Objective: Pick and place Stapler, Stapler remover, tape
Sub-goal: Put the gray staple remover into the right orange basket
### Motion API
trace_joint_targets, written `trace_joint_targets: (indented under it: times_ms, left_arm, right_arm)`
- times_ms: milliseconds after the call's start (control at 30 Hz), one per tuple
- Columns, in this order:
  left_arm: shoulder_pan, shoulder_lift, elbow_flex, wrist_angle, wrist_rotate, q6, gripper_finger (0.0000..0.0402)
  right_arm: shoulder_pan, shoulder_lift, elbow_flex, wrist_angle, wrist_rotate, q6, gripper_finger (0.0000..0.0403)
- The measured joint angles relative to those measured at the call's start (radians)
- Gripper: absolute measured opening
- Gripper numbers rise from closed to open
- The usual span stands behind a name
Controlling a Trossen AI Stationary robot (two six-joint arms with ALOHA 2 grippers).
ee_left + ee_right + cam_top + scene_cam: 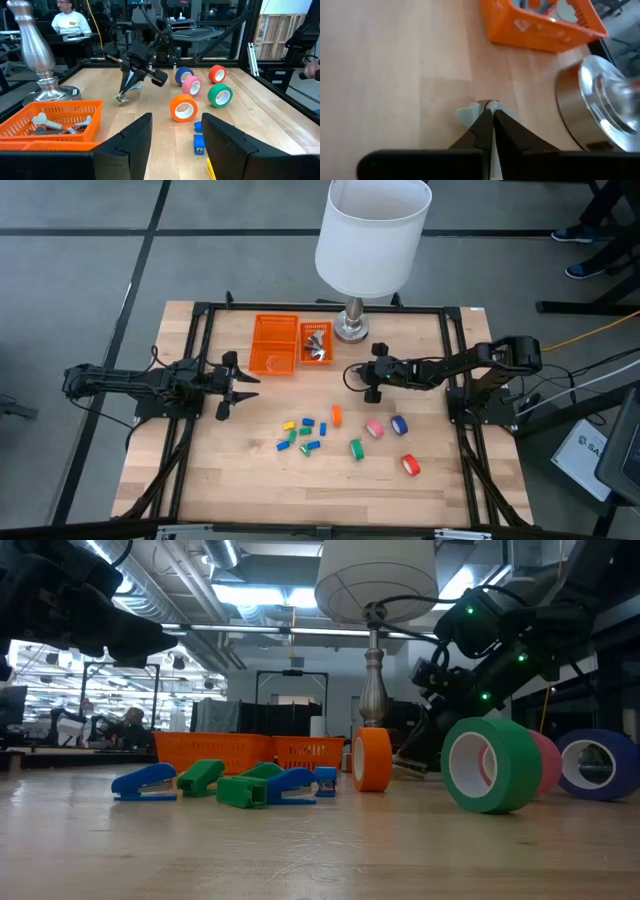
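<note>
Here right gripper [492,112] pinches stapler remover [470,114]; tilted down

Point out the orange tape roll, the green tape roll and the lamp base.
orange tape roll [183,108]: left wrist view, on its outer band.
green tape roll [492,765]: low view, on its facing rim.
lamp base [351,329]: high view, on its round metal foot.

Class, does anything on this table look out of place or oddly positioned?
The lamp, standing beside the orange baskets, looks out of place among small stationery. The green tape and orange tape stand on edge, so they might roll.
</note>
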Motion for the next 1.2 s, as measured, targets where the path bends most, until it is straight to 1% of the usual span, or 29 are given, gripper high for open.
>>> trace_joint_targets:
  times_ms: [133, 200, 500, 700, 933, 1033, 1200]
  left_arm:
    - [0.000, 0.000, 0.000, 0.000, 0.000, 0.000, 0.0169]
    - [0.000, 0.000, 0.000, 0.000, 0.000, 0.000, 0.0169]
    - [0.000, 0.000, 0.000, 0.000, 0.000, 0.000, 0.0169]
    - [0.000, 0.000, 0.000, 0.000, 0.000, 0.000, 0.0169]
    - [0.000, 0.000, 0.000, 0.000, 0.000, 0.000, 0.0169]
    - [0.000, 0.000, 0.000, 0.000, 0.000, 0.000, 0.0169]
    - [0.000, 0.000, 0.000, 0.000, 0.000, 0.000, 0.0169]
  right_arm:
    - [0.001, 0.003, 0.028, -0.010, -0.078, 0.054, 0.0004]
    - [0.001, 0.004, 0.049, -0.012, -0.094, 0.069, 0.0006]
    - [0.001, 0.003, 0.180, 0.003, -0.088, 0.098, 0.0003]
    - [0.001, 0.002, 0.282, 0.010, -0.084, 0.165, 0.0002]
    - [-0.006, 0.002, 0.385, 0.014, -0.083, 0.168, 0.0002]
    - [-0.020, 0.002, 0.411, 0.020, -0.082, 0.168, 0.0002]
    - [-0.054, 0.002, 0.414, 0.072, -0.080, 0.170, 0.0002]
